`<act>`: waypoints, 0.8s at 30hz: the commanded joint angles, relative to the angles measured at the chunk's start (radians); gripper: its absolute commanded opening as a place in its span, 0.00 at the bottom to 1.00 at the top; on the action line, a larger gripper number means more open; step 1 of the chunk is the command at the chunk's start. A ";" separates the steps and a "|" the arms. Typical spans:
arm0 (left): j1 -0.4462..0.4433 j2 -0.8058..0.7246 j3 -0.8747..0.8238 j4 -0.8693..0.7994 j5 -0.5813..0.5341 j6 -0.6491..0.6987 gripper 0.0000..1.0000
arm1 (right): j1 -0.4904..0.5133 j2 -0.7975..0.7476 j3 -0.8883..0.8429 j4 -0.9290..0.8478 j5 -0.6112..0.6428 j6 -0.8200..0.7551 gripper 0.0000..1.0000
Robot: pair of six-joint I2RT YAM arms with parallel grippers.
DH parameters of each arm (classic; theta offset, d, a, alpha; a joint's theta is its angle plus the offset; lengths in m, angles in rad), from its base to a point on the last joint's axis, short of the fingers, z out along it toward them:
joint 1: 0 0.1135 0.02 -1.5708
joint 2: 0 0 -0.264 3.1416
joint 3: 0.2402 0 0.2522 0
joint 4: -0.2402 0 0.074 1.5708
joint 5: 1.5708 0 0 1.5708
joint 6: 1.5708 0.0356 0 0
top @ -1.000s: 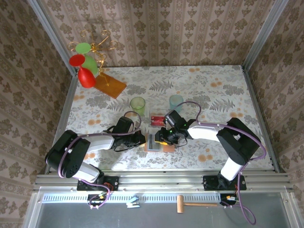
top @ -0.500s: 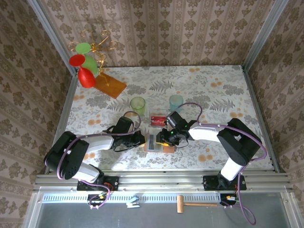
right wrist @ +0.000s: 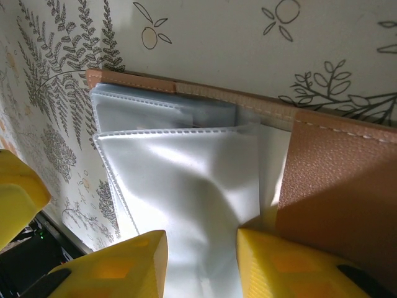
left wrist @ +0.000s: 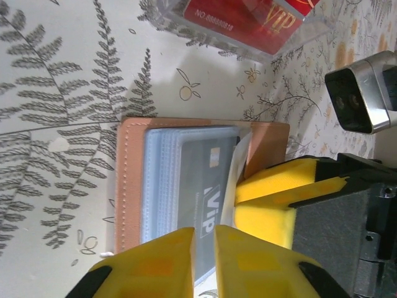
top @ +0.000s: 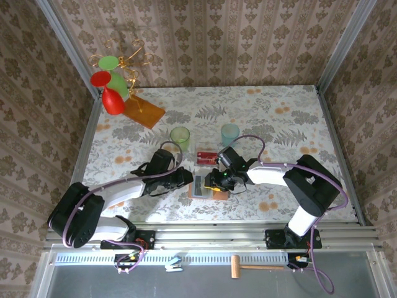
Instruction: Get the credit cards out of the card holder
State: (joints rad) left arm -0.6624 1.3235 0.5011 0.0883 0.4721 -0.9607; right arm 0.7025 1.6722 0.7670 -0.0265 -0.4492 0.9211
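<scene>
Now the left gripper [left wrist: 203, 251] has its yellow jaws almost together with a thin gap, right over the near edge of the grey card [left wrist: 198, 186], and I cannot tell if they pinch it. The right gripper [right wrist: 201, 261] has its jaws apart, one over a clear sleeve [right wrist: 180, 186] and one on the brown flap of the open card holder [left wrist: 130, 186]. Past both jaws lies a red card [left wrist: 248, 18] in a clear case.

Top external: fixed high at near edge, looks down over whole table [top: 279, 112]. Left, right wrist: very close, facing down from opposite sides; all three share open card holder [left wrist: 131, 180].
</scene>
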 commanded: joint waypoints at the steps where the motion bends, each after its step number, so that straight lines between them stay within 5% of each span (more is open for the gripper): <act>1: -0.015 0.033 0.012 0.081 0.013 -0.048 0.21 | -0.006 -0.016 -0.020 -0.004 0.009 0.011 0.35; 24: -0.060 0.190 0.012 0.238 0.066 -0.122 0.22 | -0.008 -0.020 -0.028 0.004 0.009 0.015 0.35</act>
State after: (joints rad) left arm -0.7132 1.5017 0.5003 0.2913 0.5140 -1.0649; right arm 0.7002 1.6707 0.7582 -0.0135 -0.4496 0.9241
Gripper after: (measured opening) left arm 0.223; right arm 0.345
